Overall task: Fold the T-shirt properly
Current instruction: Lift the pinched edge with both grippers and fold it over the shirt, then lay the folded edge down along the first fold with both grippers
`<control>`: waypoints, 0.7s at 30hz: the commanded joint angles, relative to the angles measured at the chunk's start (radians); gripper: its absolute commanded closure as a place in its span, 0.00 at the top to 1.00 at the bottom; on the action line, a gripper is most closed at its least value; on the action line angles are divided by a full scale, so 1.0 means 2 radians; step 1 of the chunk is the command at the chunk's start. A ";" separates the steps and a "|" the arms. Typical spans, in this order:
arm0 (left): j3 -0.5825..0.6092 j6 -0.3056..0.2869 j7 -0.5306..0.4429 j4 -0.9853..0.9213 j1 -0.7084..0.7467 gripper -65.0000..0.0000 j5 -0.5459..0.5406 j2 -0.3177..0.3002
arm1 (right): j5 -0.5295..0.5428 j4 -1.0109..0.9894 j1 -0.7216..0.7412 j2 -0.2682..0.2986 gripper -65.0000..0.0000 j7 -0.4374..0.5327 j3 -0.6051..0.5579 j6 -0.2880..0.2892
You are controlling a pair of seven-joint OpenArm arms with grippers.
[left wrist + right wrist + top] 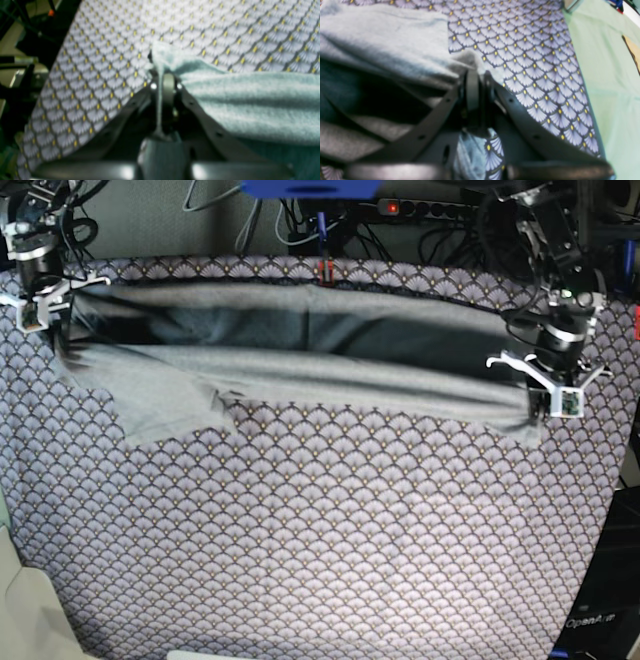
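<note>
Both hands pinch the T-shirt (300, 370) stretched over the tablecloth (320, 540).

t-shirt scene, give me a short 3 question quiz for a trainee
1. True or false: both grippers are shut on the light heather-grey cotton T-shirt.
2. What lies under the shirt? A) bare wood B) purple-grey fan-scale patterned tablecloth C) green mat
3. In the base view, at which end does a sleeve lie flat on the cloth?

Key:
1. True: the left gripper and right gripper each pinch the fabric.
2. B
3. The view's left end.
</note>
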 commanded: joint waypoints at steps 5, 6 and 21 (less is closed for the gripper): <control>-0.002 0.009 -0.015 0.009 0.021 0.00 -0.047 -0.012 | 0.011 0.007 -0.003 -0.009 0.00 0.012 0.004 -0.009; -0.002 0.009 -0.015 0.007 0.026 0.00 -0.050 -0.017 | 0.012 0.007 -0.008 -0.010 0.00 0.012 0.004 -0.009; -0.002 0.009 -0.015 0.010 0.048 0.00 -0.059 -0.021 | 0.013 0.006 -0.046 -0.019 0.00 0.012 0.005 -0.009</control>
